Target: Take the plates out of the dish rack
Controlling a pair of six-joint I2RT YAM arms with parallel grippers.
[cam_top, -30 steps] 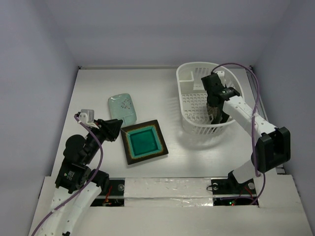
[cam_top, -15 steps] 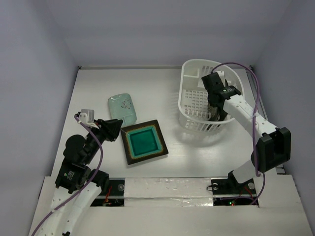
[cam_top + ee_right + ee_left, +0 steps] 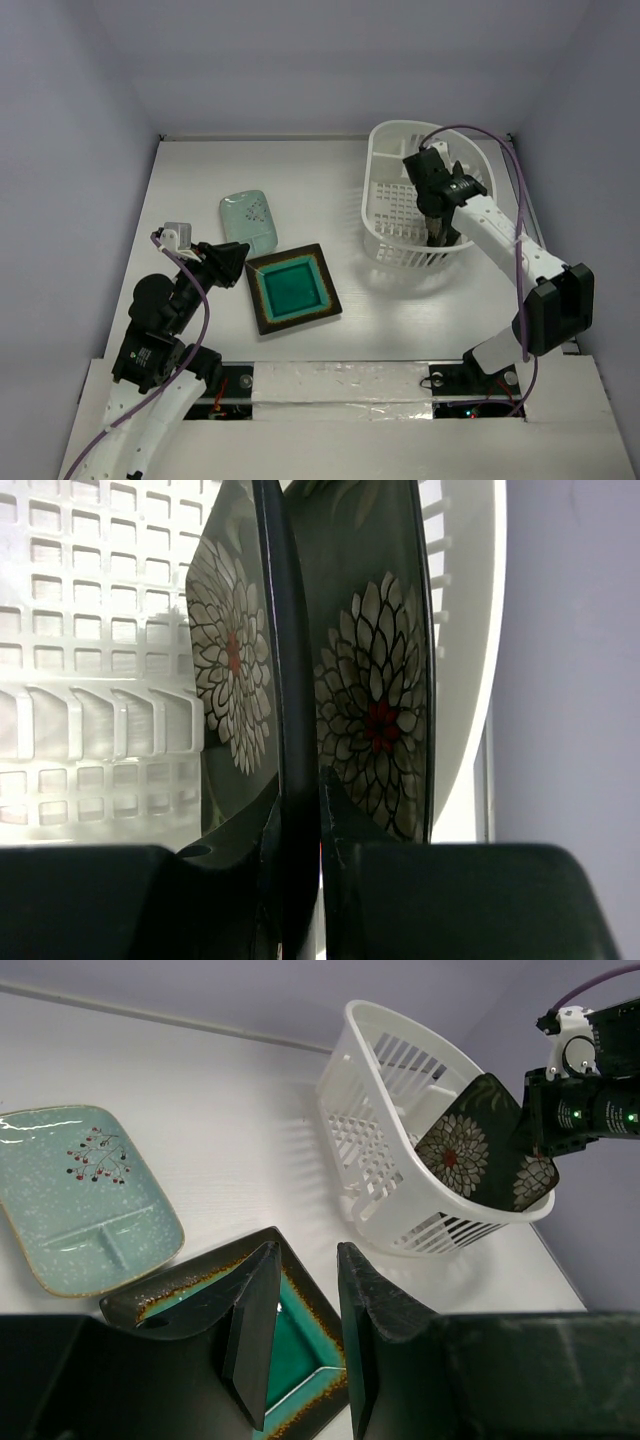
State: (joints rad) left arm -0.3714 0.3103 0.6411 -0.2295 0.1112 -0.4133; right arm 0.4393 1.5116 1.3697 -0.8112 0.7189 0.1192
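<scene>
Two black flower-pattern plates [image 3: 235, 660] [image 3: 375, 715] stand on edge in the white dish rack [image 3: 395, 215], which sits tilted at the back right. My right gripper [image 3: 298, 810] reaches down into the rack and is shut on the dark rim of one of them; I cannot tell which. The left wrist view shows only one flower plate, standing in the rack. The mint-green plate [image 3: 249, 222] and the dark-rimmed teal plate [image 3: 291, 288] lie flat on the table. My left gripper [image 3: 307, 1250] hovers at the teal plate's left corner, narrowly open and holding nothing.
White walls close in the table on three sides. The rack stands close to the right wall. The right arm's purple cable [image 3: 510, 170] arcs over the rack's far side.
The right gripper has closed on a flower plate's rim and lifted slightly, and the rack has tipped and shifted a little to the right. The left arm has not moved.
</scene>
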